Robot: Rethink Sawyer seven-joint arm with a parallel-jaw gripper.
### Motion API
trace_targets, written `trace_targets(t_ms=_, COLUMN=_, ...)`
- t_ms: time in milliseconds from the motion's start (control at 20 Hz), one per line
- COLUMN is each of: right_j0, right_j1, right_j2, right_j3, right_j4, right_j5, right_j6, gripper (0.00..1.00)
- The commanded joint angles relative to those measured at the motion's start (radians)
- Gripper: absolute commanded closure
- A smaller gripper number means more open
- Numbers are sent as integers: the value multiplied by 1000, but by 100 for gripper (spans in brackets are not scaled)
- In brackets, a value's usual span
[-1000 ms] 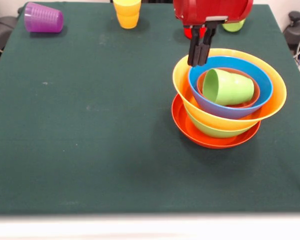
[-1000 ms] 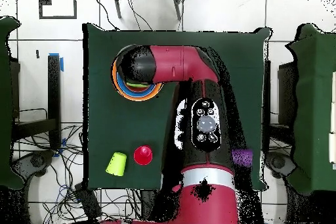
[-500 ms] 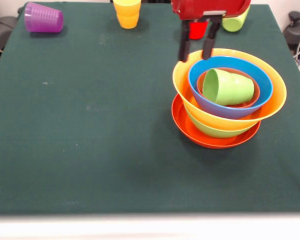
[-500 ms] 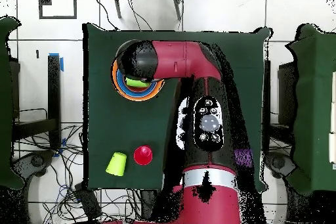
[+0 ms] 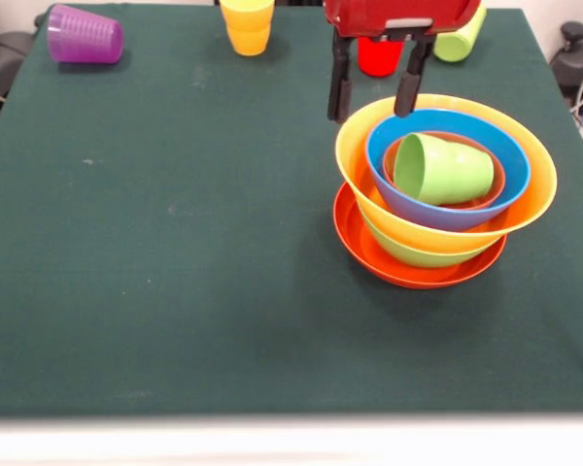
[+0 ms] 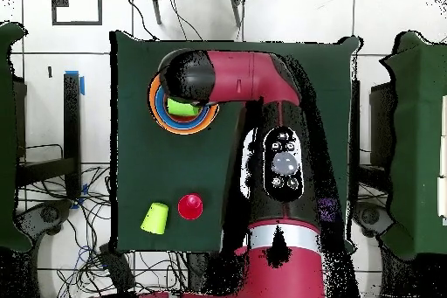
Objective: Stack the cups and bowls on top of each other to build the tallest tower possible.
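Purple cup [image 5: 84,34] on its side far left, yellow cup [image 5: 247,24] upright: both loose on my surface [image 5: 175,243]. My end effector [image 5: 373,93] hangs spread and empty above the tower [image 5: 437,209], where a green cup [image 5: 443,169] lies tipped. I'd say half done.

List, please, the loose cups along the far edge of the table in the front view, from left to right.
purple cup → yellow cup → red cup → light green cup
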Motion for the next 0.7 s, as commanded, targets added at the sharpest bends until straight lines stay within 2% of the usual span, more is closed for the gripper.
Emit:
trace_targets(t_ms=50, right_j0=-39, right_j1=30, right_j2=105, right_j3=34, right_j4=39, right_j5=46, right_j6=36, gripper=0)
trace_targets(t_ms=250, right_j0=-99, right_j1=56, right_j2=206, right_j3=97, right_j4=118, right_j5=23, right_j6=-11, gripper=0)
trace_targets(t_ms=700, right_j0=-125, right_j1=72, right_j2=253, right_j3=108, right_j4=150, right_j5=29, right_j6=-25, gripper=0)
